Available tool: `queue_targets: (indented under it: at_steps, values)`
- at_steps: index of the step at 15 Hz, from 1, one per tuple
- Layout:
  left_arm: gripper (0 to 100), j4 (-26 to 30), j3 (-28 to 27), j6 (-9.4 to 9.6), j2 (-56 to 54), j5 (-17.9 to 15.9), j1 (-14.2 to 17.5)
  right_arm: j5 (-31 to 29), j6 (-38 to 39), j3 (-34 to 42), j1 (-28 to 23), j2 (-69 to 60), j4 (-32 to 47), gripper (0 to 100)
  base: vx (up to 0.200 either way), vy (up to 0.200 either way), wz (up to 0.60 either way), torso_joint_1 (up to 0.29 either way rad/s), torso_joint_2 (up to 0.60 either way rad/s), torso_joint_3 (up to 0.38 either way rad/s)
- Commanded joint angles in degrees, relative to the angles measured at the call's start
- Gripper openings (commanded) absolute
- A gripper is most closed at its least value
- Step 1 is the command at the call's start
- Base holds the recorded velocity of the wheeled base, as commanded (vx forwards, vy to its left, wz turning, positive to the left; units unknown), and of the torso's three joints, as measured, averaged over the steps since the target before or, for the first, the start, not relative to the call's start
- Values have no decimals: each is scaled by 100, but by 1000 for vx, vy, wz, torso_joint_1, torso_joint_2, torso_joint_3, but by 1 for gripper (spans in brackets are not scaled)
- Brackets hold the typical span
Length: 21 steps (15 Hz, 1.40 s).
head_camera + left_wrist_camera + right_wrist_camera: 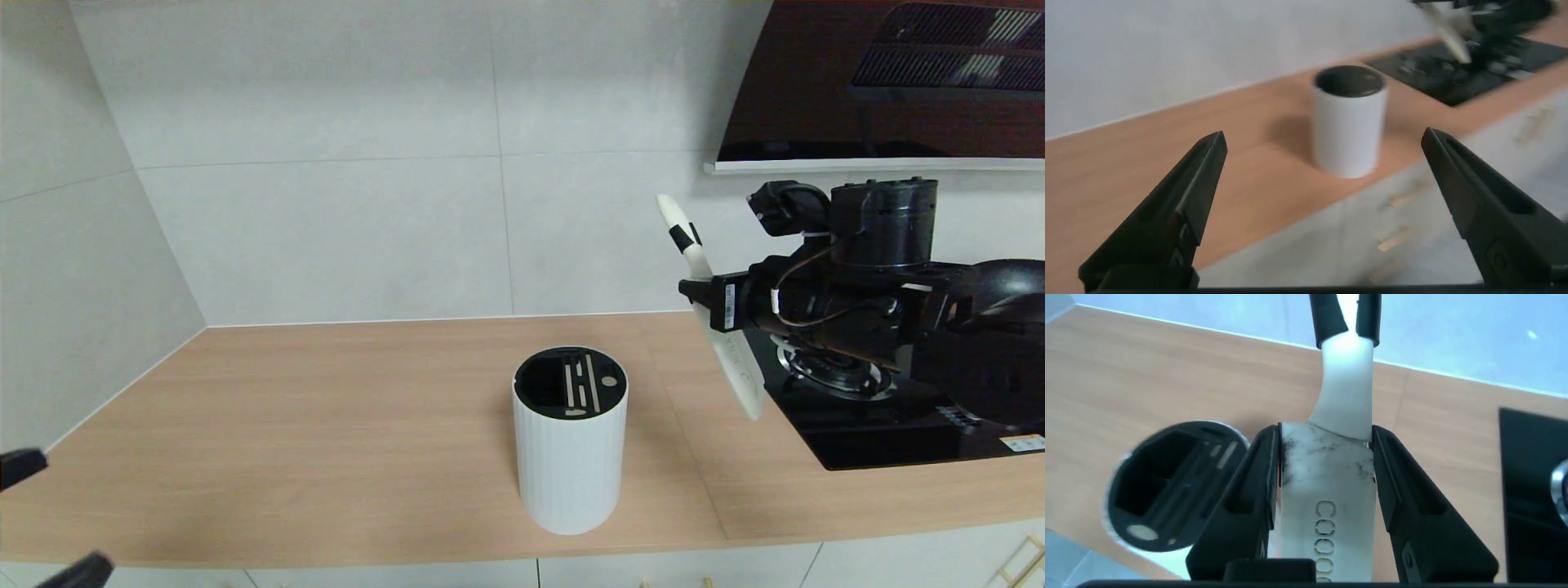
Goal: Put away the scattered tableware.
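Observation:
A white ribbed utensil holder (570,457) with a black slotted top stands upright on the wooden counter (326,425). My right gripper (720,304) hangs above and to the right of it, shut on a white knife (739,371). The knife is tilted, its black-banded handle up toward the wall and its blade down. In the right wrist view the blade (1327,514) is clamped in the gripper (1327,457), with the holder (1167,498) below and to one side. My left gripper (51,518) is open off the counter's front left corner; in its own view the gripper (1323,137) frames the holder (1347,122).
A black cooktop (882,425) with a burner is set into the counter right of the holder, under my right arm. A dark range hood (882,82) hangs above it. Tiled walls close the back and left. Bare counter lies left of the holder.

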Motion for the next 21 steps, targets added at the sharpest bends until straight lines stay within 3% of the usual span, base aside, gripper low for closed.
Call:
queue_targets:
  at_steps: [1, 3, 4, 5, 7, 10, 12, 15, 17, 21]
  values:
    - [100, -1073, -843, -238, 2615, -359, -651, -37, 11, -14, 183, -178, 19, 0, 0, 0, 0, 0, 0, 0]
    - [100, -2233, -1151, -537, 3810, -333, -1134, -195, 55, 21, 403, -275, 28, 0, 0, 0, 0, 0, 0, 0]
    - [100, -2664, -1256, -853, 4241, -333, -1354, -318, 64, 39, 500, -275, 28, 0, 0, 0, 0, 0, 0, 0]
    - [100, -2998, -1274, -1222, 4548, -333, -1609, -397, 64, 39, 579, -266, 28, 0, 0, 0, 0, 0, 0, 0]
    - [100, -4114, -1089, -2171, 5085, -342, -1978, -450, 64, 65, 842, -239, 28, 0, 0, 0, 0, 0, 0, 0]
    - [100, -5644, -1001, -3191, 5797, -342, -2136, -599, 90, 162, 1150, -108, 63, 0, 0, 0, 0, 0, 0, 0]
    - [100, -6232, -984, -3279, 6218, -350, -2303, -617, 99, 197, 1352, -64, 46, 0, 0, 0, 0, 0, 0, 0]
    - [100, -6276, -1107, -3305, 6359, -254, -2523, -625, 108, 267, 1484, -11, 19, 0, 0, 0, 0, 0, 0, 0]
    - [100, -6276, -1414, -3305, 6746, 467, -2752, -696, 108, 302, 1598, 7, -60, 0, 0, 0, 0, 0, 0, 0]
    - [100, -6224, -1643, -3376, 7106, 827, -2901, -705, 81, 487, 1686, 24, -446, 0, 0, 0, 0, 0, 0, 0]
